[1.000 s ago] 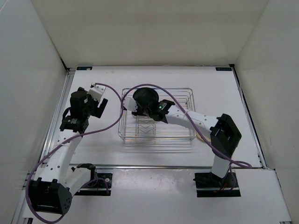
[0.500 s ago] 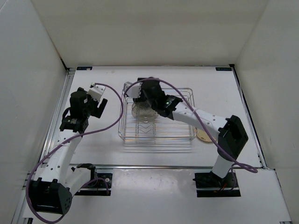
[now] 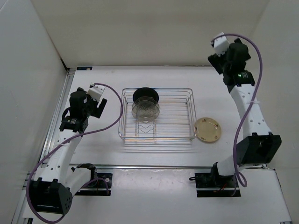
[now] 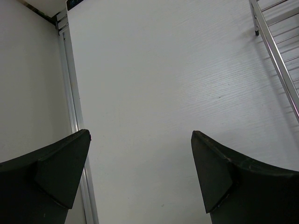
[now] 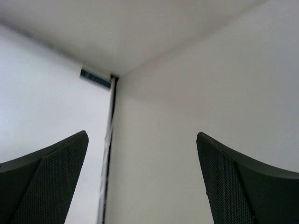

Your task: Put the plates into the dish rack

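Dish rack [image 3: 159, 138] partly loaded
Black plate [image 3: 145, 94], clear plate [image 3: 145, 110] inside; tan plate [image 3: 208, 129] beside it; left hand [image 4: 139, 134], right hand [image 5: 142, 135] wide.

The glossy black round plate [image 3: 145, 94] was partly hidden behind translucent round plate [image 3: 145, 111]; chrome wire dish rack [image 4: 275, 65] cut off at left-wrist edge.

Table [image 3: 163, 79] bears rack [image 3: 158, 138], seemingly tan plate [image 3: 207, 129]

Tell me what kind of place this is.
Probably a robot test cell, not a kitchen: white walls box in a white table, with a left arm, right arm and a dish rack.
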Available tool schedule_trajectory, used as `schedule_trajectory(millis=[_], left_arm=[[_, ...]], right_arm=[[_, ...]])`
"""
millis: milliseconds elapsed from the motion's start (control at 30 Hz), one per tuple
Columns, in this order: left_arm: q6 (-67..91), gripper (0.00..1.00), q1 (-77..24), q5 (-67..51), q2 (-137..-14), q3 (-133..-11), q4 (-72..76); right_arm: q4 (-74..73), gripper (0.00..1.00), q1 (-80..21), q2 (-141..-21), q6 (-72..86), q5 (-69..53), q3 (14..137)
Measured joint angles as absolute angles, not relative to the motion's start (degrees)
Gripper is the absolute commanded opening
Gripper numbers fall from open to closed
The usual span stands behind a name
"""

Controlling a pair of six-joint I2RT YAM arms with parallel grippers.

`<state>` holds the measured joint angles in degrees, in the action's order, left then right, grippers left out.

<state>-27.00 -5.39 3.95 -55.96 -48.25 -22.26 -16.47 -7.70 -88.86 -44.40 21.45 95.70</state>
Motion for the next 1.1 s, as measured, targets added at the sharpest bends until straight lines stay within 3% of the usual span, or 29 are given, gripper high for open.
schedule_trajectory(millis=[367,600,1100], left_arm=[[-26.96,1.00,-5.37,3.60,-56.99,-48.27,-22.26],[-26.81,1.00,-5.37,3.11,-57.36,-48.27,-22.28],[-26.63,1.00,-5.37,2.37,-57.36,-48.27,-22.26]], right_arm=[[-32.14,1.00,10.96,-80.58,-35.94,-2.66,69.32],[-39.07,0.93,25.56,-80.31,-34.94,-17.19,68.03],[-47.77,0.86,29.91,-92.79,-38.83,-33.87,67.02]])
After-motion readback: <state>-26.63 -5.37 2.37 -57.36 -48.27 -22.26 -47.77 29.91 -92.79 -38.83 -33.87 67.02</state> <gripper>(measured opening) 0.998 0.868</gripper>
